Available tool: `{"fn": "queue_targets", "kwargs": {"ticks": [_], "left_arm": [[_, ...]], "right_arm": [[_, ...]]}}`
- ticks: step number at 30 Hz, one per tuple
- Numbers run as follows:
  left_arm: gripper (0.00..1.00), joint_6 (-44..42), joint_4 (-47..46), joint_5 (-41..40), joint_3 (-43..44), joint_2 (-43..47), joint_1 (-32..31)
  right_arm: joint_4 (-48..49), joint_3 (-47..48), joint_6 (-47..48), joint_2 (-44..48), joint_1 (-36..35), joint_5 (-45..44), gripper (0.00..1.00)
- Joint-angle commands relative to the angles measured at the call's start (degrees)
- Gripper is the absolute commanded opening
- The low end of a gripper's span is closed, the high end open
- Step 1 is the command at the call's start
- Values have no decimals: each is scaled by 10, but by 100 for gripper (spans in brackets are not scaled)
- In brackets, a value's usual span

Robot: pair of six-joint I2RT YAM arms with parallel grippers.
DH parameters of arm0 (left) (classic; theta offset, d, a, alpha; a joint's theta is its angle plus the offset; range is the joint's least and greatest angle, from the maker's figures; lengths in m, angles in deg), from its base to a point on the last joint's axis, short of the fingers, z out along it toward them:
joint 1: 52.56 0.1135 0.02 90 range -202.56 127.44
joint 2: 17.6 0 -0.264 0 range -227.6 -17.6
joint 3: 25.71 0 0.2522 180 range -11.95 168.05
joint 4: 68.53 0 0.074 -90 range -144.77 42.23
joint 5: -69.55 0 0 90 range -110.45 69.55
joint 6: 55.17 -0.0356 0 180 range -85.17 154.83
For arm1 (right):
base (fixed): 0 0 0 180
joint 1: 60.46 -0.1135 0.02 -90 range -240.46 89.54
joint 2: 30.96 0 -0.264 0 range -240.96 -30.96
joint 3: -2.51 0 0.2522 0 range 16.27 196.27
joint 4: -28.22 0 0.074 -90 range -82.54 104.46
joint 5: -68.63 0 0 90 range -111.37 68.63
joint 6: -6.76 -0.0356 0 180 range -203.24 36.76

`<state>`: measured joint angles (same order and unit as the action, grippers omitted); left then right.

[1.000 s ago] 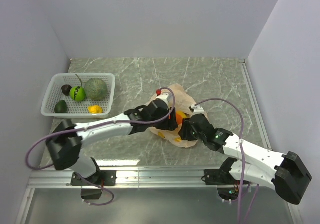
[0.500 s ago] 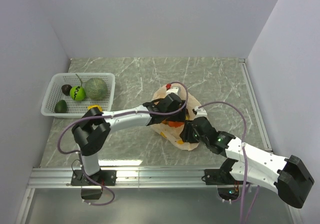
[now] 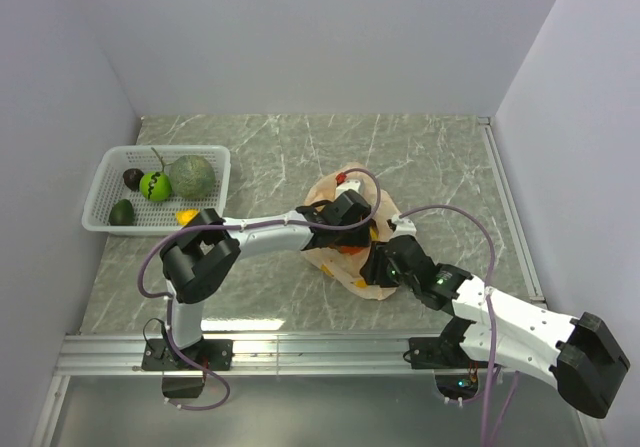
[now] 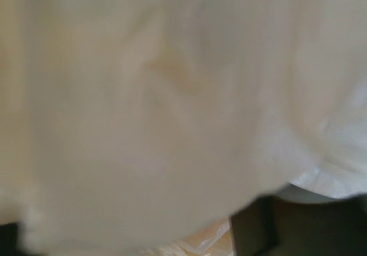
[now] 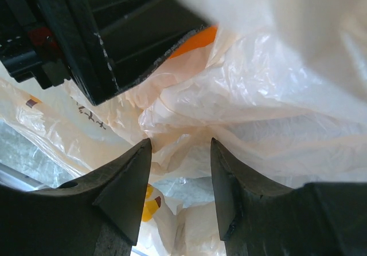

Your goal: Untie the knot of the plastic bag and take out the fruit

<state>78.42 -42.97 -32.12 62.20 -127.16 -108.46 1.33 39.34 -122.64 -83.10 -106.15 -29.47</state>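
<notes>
The pale-orange plastic bag [image 3: 340, 182] lies crumpled at the table's middle. My left gripper [image 3: 352, 231] is pushed into it from the left. In the left wrist view blurred bag film [image 4: 172, 95] fills the frame and both dark fingers show, standing apart, so the gripper is open. An orange fruit [image 3: 349, 248] [image 5: 195, 38] shows beside the left gripper's black body [image 5: 103, 32]. My right gripper [image 3: 379, 261] [image 5: 179, 147] stands open at the bag's near right side, with folded film [image 5: 189, 113] between its fingertips. I cannot make out the knot.
A white basket [image 3: 165, 148] at the far left holds a grey-green melon [image 3: 192, 175], a bright green fruit [image 3: 155, 185], two dark pieces and a yellow piece [image 3: 186, 217]. Walls close in the left, back and right sides.
The left gripper has moved right and deeper into the bag while its elbow swung to the right. The right gripper has stayed against the bag.
</notes>
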Motion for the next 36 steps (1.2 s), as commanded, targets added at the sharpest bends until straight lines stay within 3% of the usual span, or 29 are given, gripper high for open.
{"fn": "queue_targets", "kwargs": {"ticks": [1, 5, 6, 9, 20, 24, 28, 31, 36], "left_arm": [[57, 1, 7, 3, 8, -7, 0], [28, -4, 11, -4, -4, 12, 1], [15, -4, 10, -6, -18, 28, 3], [1, 2, -8, 1, -57, 75, 19], [1, -18, -107, 131, -147, 227, 101], [1, -57, -97, 237, -137, 254, 146], [1, -77, -81, 420, -127, 285, 186], [0, -79, -80, 490, -117, 316, 216], [1, -30, -85, 497, -99, 359, 334]], "right_arm": [[10, -3, -7, 13, 3, -14, 53], [6, -11, -14, 35, 3, -31, 53], [6, -13, -16, 41, 4, -34, 53], [-1, -16, -23, 61, 3, -51, 52], [-5, -16, -26, 53, 5, -50, 52], [-13, -14, -29, 48, 8, -67, 52], [-19, -12, -24, 49, 20, -68, 52], [-14, -10, -21, 49, 20, -66, 52], [-10, -5, -8, 51, 19, -58, 52]]}}
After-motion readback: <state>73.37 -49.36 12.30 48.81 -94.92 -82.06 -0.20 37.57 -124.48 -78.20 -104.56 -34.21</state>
